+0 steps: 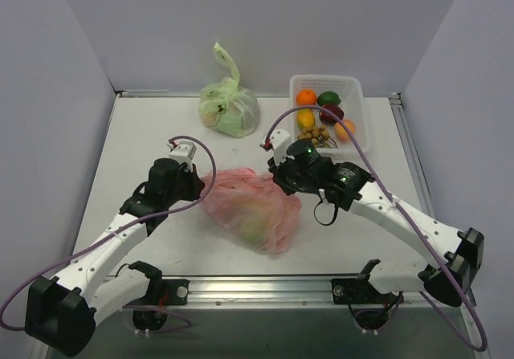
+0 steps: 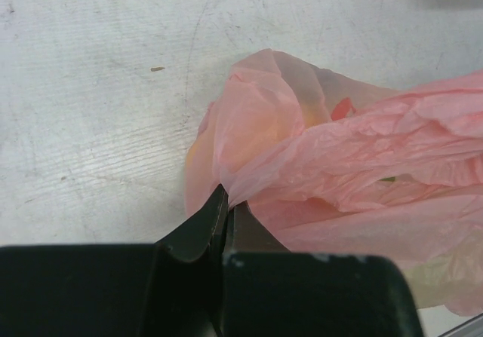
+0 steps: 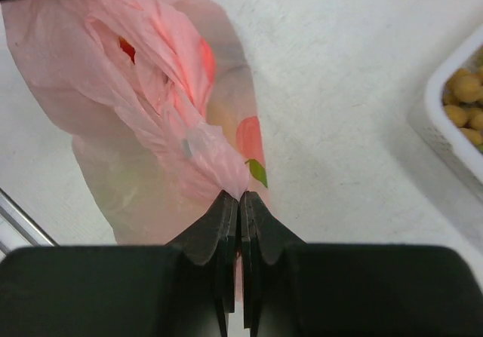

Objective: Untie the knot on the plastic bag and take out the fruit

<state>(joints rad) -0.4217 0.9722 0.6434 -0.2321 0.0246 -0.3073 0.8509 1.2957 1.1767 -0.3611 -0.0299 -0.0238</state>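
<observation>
As my left fingers [image 2: 213, 216] and right fingers [image 3: 226, 218] pinch the one pink bag [image 1: 269, 214] of fruit [image 1: 250, 229], one basket [image 1: 325, 79] holds five larger fruits [image 1: 306, 97].

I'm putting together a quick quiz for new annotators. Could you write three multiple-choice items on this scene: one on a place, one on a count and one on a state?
1. In the top view, where does the white basket stand?
A. to the right of the green bag
B. to its left
C. at the near edge, between the arm bases

2. How many plastic bags lie on the table?
A. one
B. two
C. three

3. What is the left claw doing?
A. hanging open in the air
B. shut on the pink bag
C. shut on the basket's rim

Answers:
1 A: the basket sits at the far side, to the green bag's right.
2 B: there is one green bag and one pink.
3 B: the left claw pinches a fold of pink plastic, as does the right claw.
</observation>
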